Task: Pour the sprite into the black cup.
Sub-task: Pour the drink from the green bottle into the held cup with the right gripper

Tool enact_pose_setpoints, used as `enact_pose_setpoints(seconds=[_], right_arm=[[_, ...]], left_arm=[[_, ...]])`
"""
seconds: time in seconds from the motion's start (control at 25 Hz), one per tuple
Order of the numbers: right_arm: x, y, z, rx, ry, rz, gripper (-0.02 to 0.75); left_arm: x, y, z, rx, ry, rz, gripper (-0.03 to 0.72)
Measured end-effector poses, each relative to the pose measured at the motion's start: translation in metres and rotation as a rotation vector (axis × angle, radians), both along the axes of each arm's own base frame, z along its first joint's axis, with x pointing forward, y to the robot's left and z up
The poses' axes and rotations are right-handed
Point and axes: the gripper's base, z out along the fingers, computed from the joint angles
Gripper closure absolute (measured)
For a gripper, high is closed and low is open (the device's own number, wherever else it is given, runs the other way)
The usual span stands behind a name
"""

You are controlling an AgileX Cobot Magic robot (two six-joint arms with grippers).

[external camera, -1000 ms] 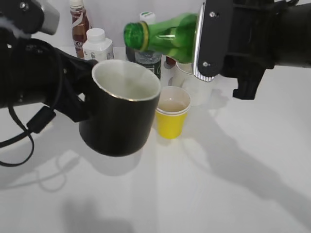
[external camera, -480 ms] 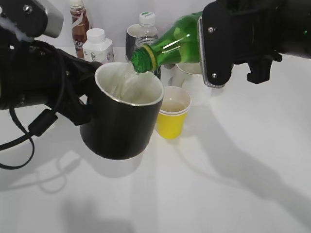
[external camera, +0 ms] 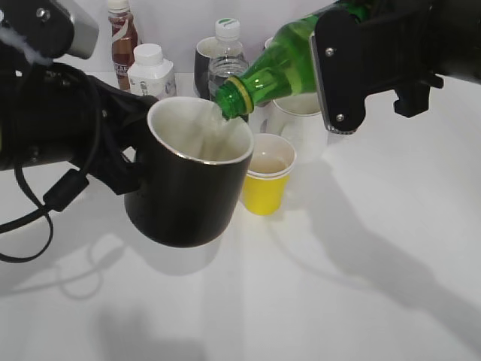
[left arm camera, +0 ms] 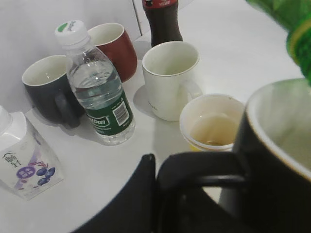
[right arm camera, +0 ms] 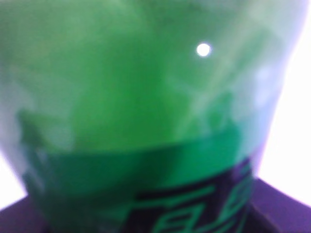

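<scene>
Your right gripper (external camera: 338,71) is clamped on the green sprite bottle (external camera: 282,64), mouth tipped over the rim of the black cup (external camera: 192,177), which your left gripper (external camera: 113,150) grips raised off the counter (external camera: 338,286). Deepen the tilt gently and hold the cup level; the yellow paper cup (external camera: 267,180) sits just beside it on the crowded white counter.

sprite bottle (external camera: 282,64): glossy green plastic | black cup (external camera: 192,184): glossy glazed ceramic | table (external camera: 338,301): smooth white
</scene>
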Motion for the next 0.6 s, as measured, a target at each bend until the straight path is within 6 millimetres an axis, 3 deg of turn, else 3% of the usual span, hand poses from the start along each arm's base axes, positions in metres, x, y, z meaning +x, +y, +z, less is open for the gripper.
enact_pose_setpoints(seconds=[0.6], right_arm=[[0.0003,-0.0003,0.0004,-0.009,-0.009,0.0,0.308]], left_arm=[[0.0,0.0002,-0.0003,0.005,0.0,0.0,0.647]])
